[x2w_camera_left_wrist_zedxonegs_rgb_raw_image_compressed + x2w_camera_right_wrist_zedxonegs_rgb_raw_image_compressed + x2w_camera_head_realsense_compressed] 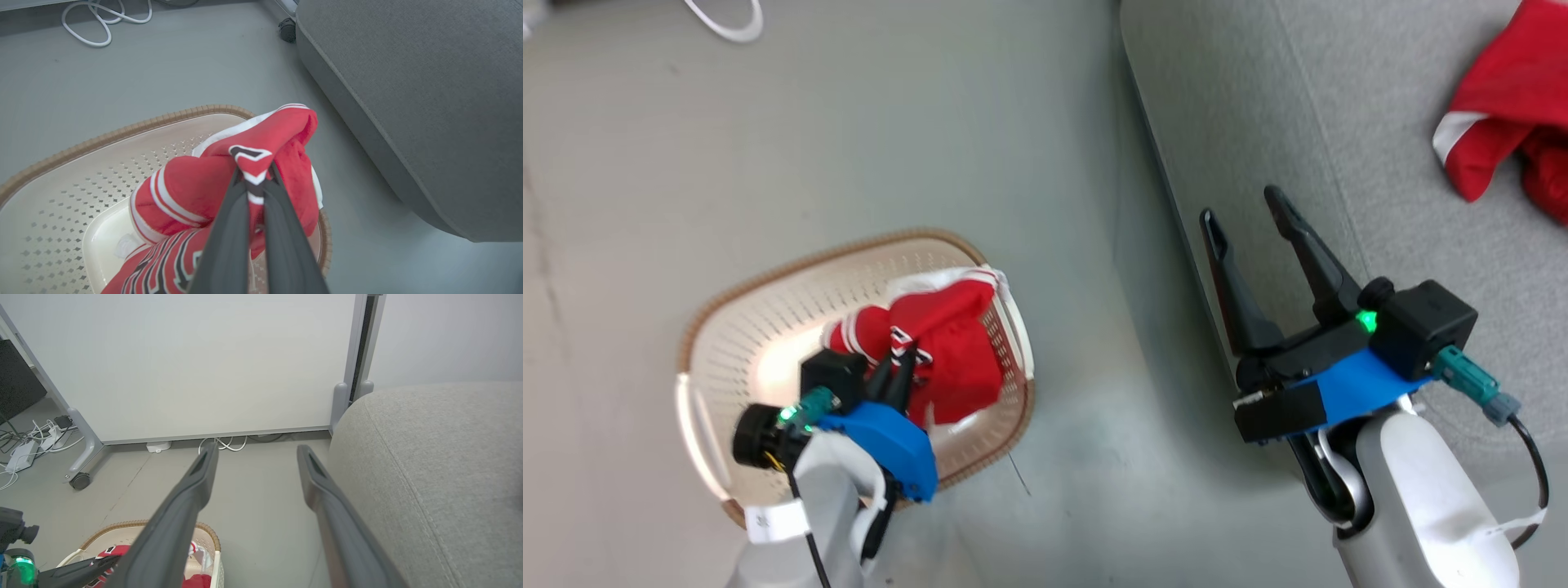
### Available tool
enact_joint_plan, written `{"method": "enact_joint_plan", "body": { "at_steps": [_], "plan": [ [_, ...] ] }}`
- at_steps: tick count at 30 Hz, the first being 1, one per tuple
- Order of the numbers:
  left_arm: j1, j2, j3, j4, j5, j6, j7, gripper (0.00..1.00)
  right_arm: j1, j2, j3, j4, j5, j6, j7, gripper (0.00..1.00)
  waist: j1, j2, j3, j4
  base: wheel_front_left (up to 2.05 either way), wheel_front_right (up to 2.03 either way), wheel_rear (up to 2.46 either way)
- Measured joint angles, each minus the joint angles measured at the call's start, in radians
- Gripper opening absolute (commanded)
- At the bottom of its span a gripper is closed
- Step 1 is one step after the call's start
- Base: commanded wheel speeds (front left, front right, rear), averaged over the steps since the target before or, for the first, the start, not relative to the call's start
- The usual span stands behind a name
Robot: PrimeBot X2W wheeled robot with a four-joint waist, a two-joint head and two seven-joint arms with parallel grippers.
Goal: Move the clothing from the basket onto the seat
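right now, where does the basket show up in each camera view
head view: basket at lower left, on the floor
left wrist view: basket across the lower left, with red clothing in it
right wrist view: basket at the bottom left edge
shared landmark: the grey seat, right of the basket in every view

**Inspector:** What is the left gripper [255, 173] doing?

**Assistant:** It is pinching a fold of the red jersey [184, 188]. The two dark fingers [229, 245] are pressing together on a patch of black-and-white lettering.

**Inspector:** Where is the jersey lying?

**Assistant:** It is bunching up inside the basket [122, 132]. Its white-trimmed edge is covering part of the brown rim on the side facing the grey seat [429, 102].

**Inspector:** And the surroundings?

**Assistant:** The basket is standing on the grey floor [184, 69], near the seat but apart from it. A white cable [96, 44] is looping along the top edge. A small dark wheel [287, 29] is sitting by the seat's corner.
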Motion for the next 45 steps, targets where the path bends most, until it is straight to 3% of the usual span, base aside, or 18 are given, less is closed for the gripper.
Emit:
{"method": "enact_joint_plan", "body": {
  "at_steps": [9,19,34,45],
  "plan": [
    [0.084,-0.018,-0.097,-0.099,-0.03,0.0,0.0,0.0,0.098,-0.017,-0.038,0.017,0.008,0.0,0.044,1.0,-0.0001,0.0,-0.22,0.075,0.0,0.0,0.0],
    [0.044,0.004,-0.232,-0.184,-0.07,0.0,0.0,0.0,0.196,-0.02,-0.069,0.0,-0.001,0.0,0.095,1.0,-0.0001,0.0,-0.397,0.172,0.0,0.0,0.0],
    [-0.129,-0.007,-0.42,-0.174,-0.23,0.0,0.0,0.0,0.263,-0.011,-0.043,0.002,0.001,0.0,0.139,1.0,0.0001,0.0,-0.536,0.247,0.0,0.0,0.0],
    [-0.186,-0.007,-0.483,-0.174,-0.299,0.0,0.0,0.0,0.273,-0.003,-0.015,0.002,0.01,0.0,0.142,1.0,0.0002,0.0,-0.56,0.256,0.0,0.0,0.0]
  ]
}}
